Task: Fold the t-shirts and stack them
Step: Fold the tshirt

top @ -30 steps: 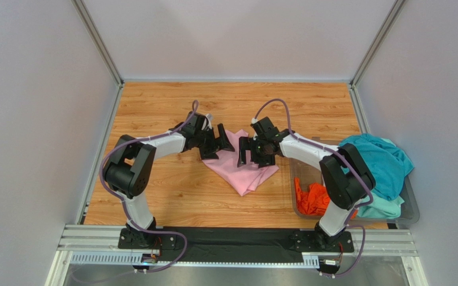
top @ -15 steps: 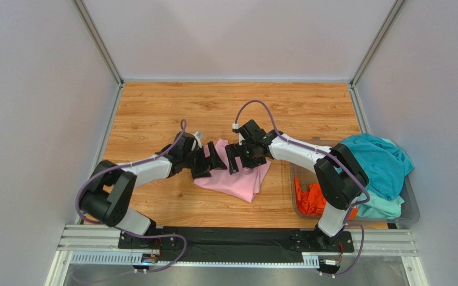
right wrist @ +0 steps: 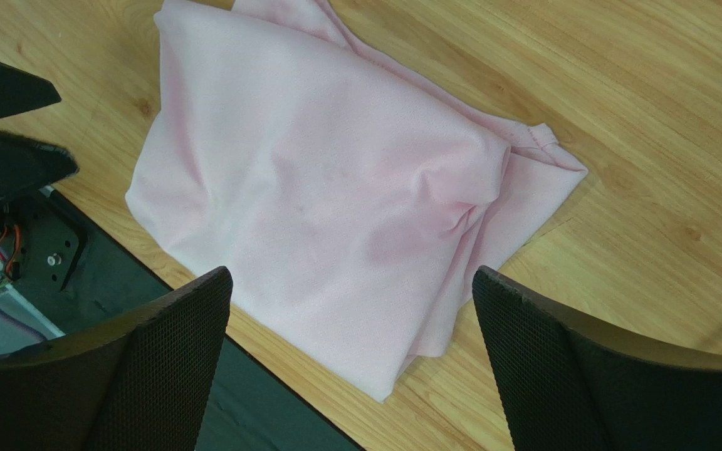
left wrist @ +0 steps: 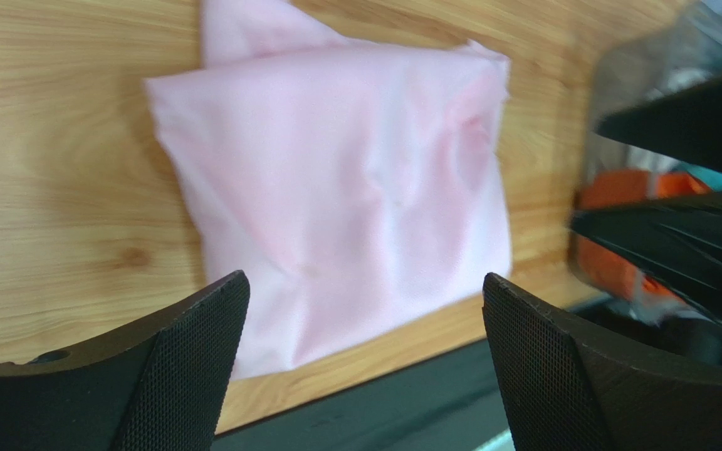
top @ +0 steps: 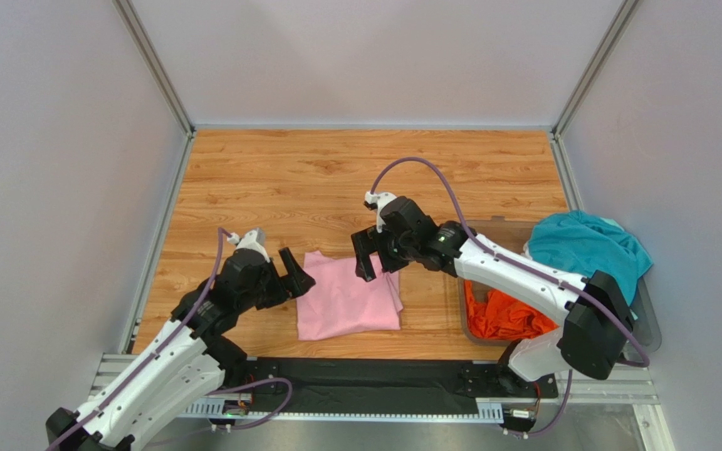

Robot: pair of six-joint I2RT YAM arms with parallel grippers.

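Left gripper (top: 291, 275) and right gripper (top: 372, 257) hover with fingers spread wide, holding nothing, over a folded pink t-shirt (top: 348, 299).
Just right of the left gripper and just nearer the arm bases than the right gripper, the light pink shirt lies flat on the wooden table (top: 336, 178). It is folded into a rough rectangle with soft creases, a puckered ridge toward its right side and loose layered edges at the far corner. Well right of the right gripper, an orange t-shirt (top: 501, 315) lies crumpled in a clear bin (top: 652, 329), and a teal t-shirt (top: 586, 249) is heaped over its far end.
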